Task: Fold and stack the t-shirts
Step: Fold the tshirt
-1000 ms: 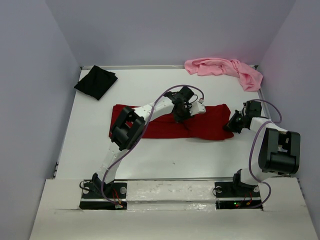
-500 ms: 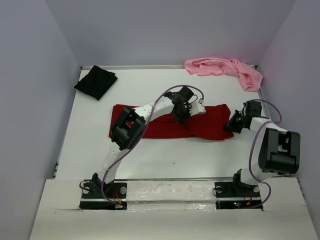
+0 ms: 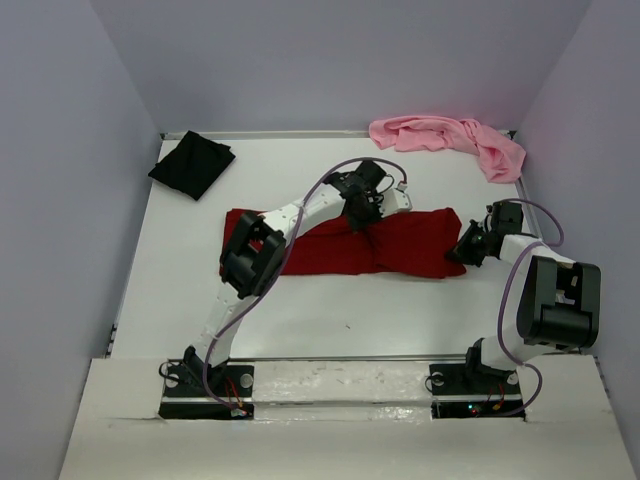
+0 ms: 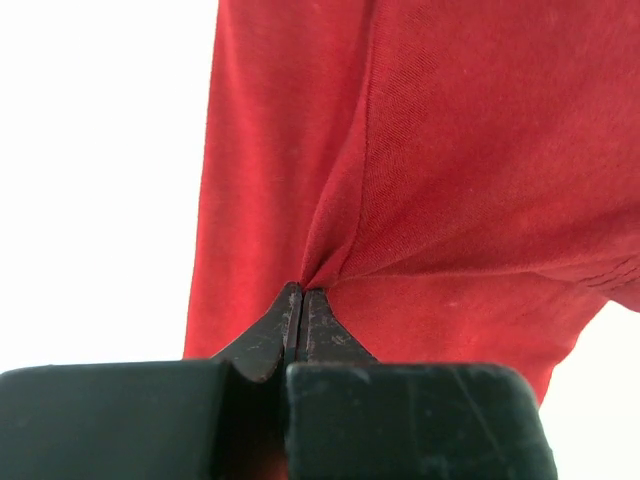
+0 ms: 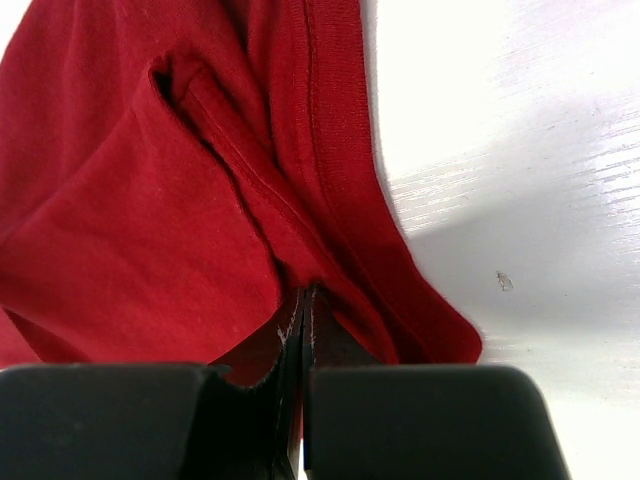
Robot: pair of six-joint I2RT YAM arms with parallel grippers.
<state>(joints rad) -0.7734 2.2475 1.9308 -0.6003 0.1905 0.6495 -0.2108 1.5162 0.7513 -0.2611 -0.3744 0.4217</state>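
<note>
The dark red t-shirt (image 3: 400,252) lies as a long folded band across the middle of the table. My left gripper (image 3: 364,212) is shut on a pinch of its cloth near the band's far edge; the left wrist view shows the cloth (image 4: 440,150) drawn up into the closed fingertips (image 4: 300,296). My right gripper (image 3: 466,248) is shut on the band's right end, with a hemmed fold (image 5: 300,190) caught in the tips (image 5: 303,292). The black t-shirt (image 3: 192,164) lies folded at the far left. The light pink t-shirt (image 3: 450,140) lies crumpled at the far right.
White table (image 3: 330,310) with grey walls on three sides. The right wall stands close to my right arm. Bare table shows in front of the red band and beside the cloth (image 5: 520,150) in the right wrist view.
My left gripper has moved a little away from the bases, pulling the pinched red cloth up and back. The right gripper has stayed in place.
</note>
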